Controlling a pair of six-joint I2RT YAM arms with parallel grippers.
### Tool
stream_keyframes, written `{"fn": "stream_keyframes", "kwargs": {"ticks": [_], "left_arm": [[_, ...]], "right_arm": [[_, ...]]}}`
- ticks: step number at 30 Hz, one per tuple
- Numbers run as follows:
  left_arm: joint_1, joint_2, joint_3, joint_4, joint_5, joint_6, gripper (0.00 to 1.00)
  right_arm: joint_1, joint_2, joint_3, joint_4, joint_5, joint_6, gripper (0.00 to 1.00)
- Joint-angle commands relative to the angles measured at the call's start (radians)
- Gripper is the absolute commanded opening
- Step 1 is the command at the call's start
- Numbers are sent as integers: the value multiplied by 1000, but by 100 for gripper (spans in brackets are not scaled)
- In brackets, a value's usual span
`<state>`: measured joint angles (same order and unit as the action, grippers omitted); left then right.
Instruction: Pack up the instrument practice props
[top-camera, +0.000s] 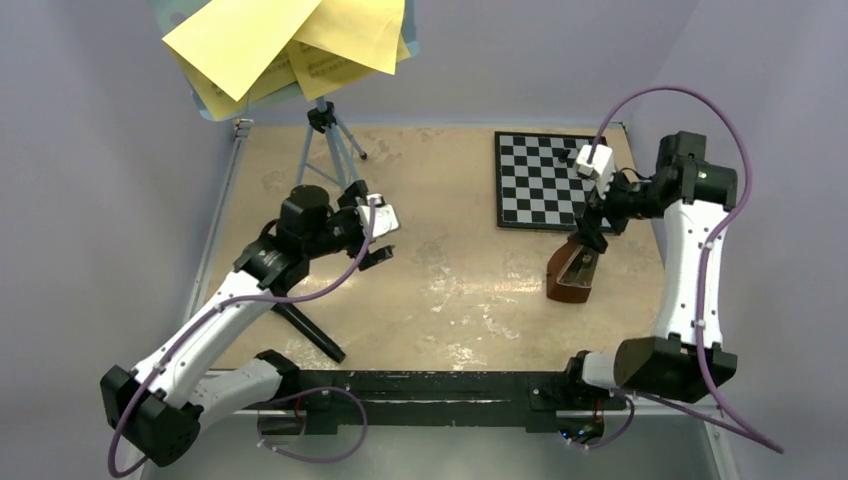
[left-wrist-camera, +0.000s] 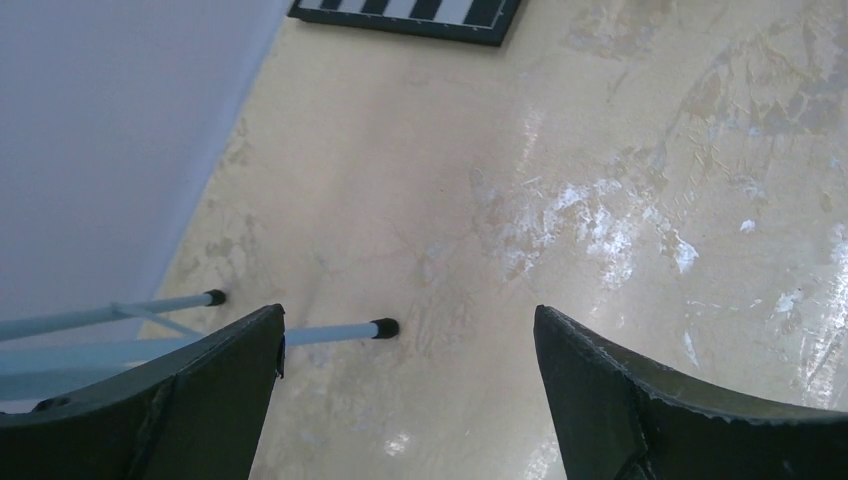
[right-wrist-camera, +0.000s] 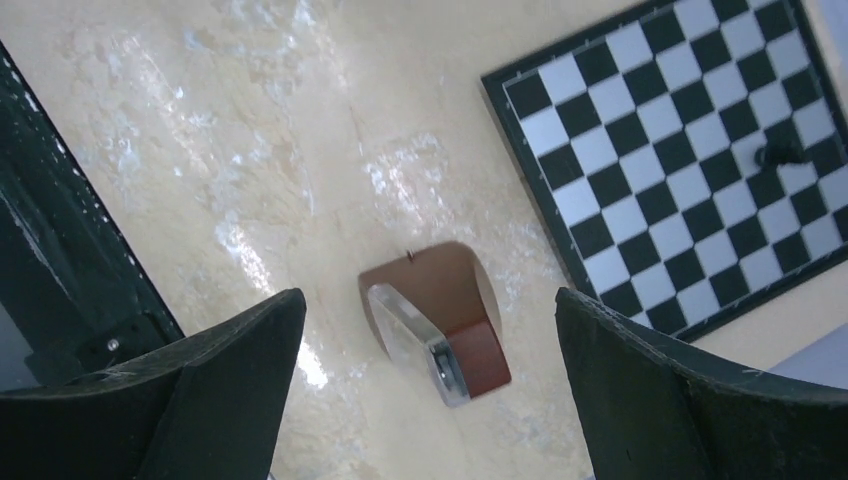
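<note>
The brown pyramid metronome (top-camera: 572, 275) stands on the beige table just in front of the chessboard. My right gripper (top-camera: 592, 238) hovers right over it, open. In the right wrist view the metronome (right-wrist-camera: 435, 325) shows below and between the spread fingers (right-wrist-camera: 230, 380), touching neither. Yellow sheet-music pages (top-camera: 260, 40) lie on the light-blue music stand (top-camera: 325, 140) at the back left. My left gripper (top-camera: 385, 238) is open and empty, in front and to the right of the stand. Two pale-blue stand legs (left-wrist-camera: 330, 332) with black tips reach in beside the left gripper (left-wrist-camera: 408, 312).
A black-and-white chessboard (top-camera: 545, 180) lies at the back right, with a small dark piece (right-wrist-camera: 780, 155) on it. A black rail (top-camera: 420, 385) runs along the near edge between the arm bases. Purple walls close in on the left, back and right.
</note>
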<state>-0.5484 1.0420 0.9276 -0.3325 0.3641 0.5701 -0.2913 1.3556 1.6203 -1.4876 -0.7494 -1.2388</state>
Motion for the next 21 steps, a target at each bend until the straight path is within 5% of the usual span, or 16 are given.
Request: {"fn": "stream_keyframes", "kwargs": {"ticks": [1, 5, 12, 21], "left_arm": [[48, -128, 128, -76, 35, 40, 99], [59, -219, 284, -203, 35, 207, 97], [61, -281, 510, -233, -117, 499, 90], [68, -249, 546, 27, -315, 815, 82]], "right_arm": [[186, -137, -46, 179, 45, 244, 99], [371, -155, 5, 288, 89, 393, 99], [430, -57, 177, 436, 42, 753, 99], [556, -51, 98, 652, -27, 827, 99]]}}
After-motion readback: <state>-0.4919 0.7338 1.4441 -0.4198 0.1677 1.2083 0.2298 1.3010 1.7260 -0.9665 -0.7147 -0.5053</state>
